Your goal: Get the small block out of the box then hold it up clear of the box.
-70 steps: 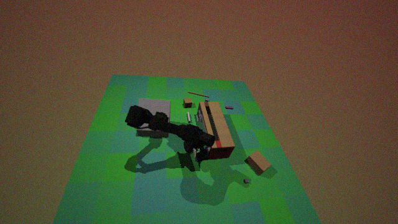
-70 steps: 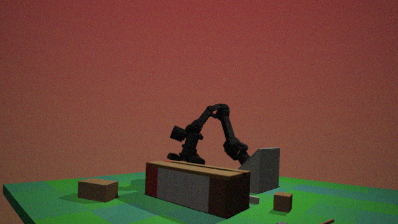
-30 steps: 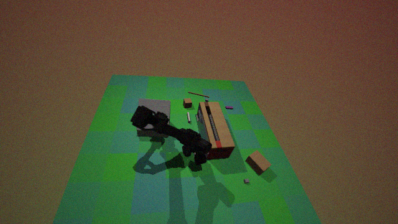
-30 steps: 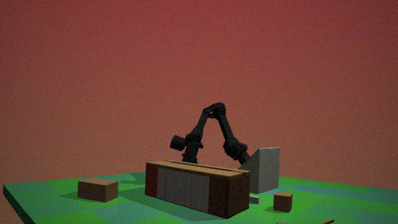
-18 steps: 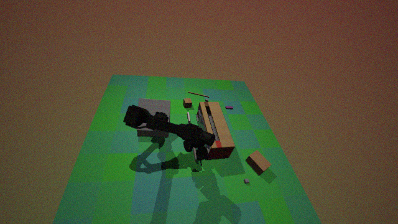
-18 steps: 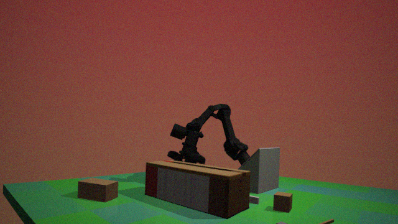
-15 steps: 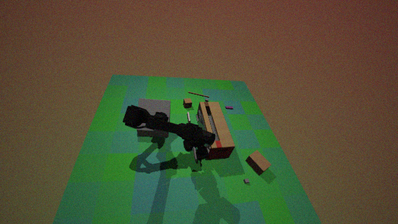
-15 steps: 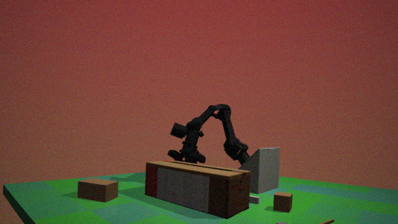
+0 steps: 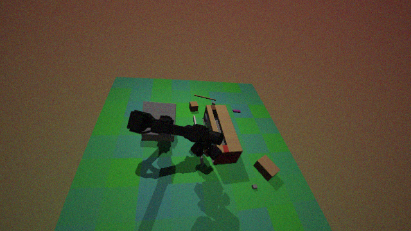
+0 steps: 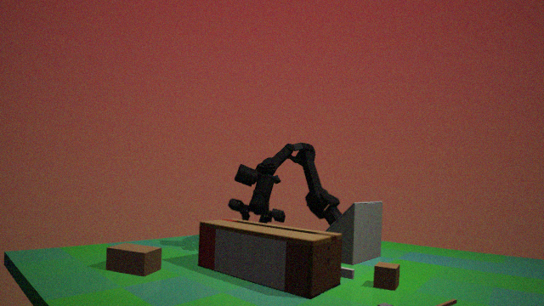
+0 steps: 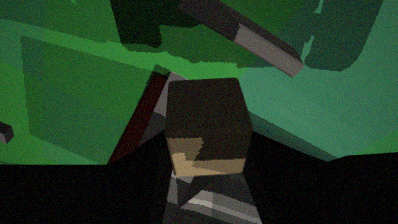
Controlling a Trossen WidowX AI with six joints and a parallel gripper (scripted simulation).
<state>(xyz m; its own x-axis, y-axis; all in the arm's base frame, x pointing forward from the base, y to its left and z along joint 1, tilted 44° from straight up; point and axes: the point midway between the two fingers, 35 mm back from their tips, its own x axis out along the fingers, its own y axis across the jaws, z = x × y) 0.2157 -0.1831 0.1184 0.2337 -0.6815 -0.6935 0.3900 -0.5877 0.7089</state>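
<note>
The long wooden box (image 9: 232,136) (image 10: 325,268) stands upright with a slot along its top; its red end (image 11: 141,115) shows in the wrist view. My gripper (image 9: 205,153) (image 11: 204,136) is beside the box's red end, on the arm's side, pointing down. It is shut on a small tan block (image 11: 207,107), which sits between the two dark fingers. The block is close beside the box; its height above the table is hard to tell. In the exterior view the fingertips and block are hidden behind the box.
A grey bar (image 11: 270,50) lies just beyond the block. A larger tan block (image 9: 269,166) (image 10: 133,259) and a small grey piece (image 9: 254,186) lie past the red end. A tan cube (image 9: 193,106) (image 10: 387,276), pale bar (image 9: 194,120) (image 10: 348,273), thin stick (image 9: 205,97) and purple piece (image 9: 236,111) surround the far end.
</note>
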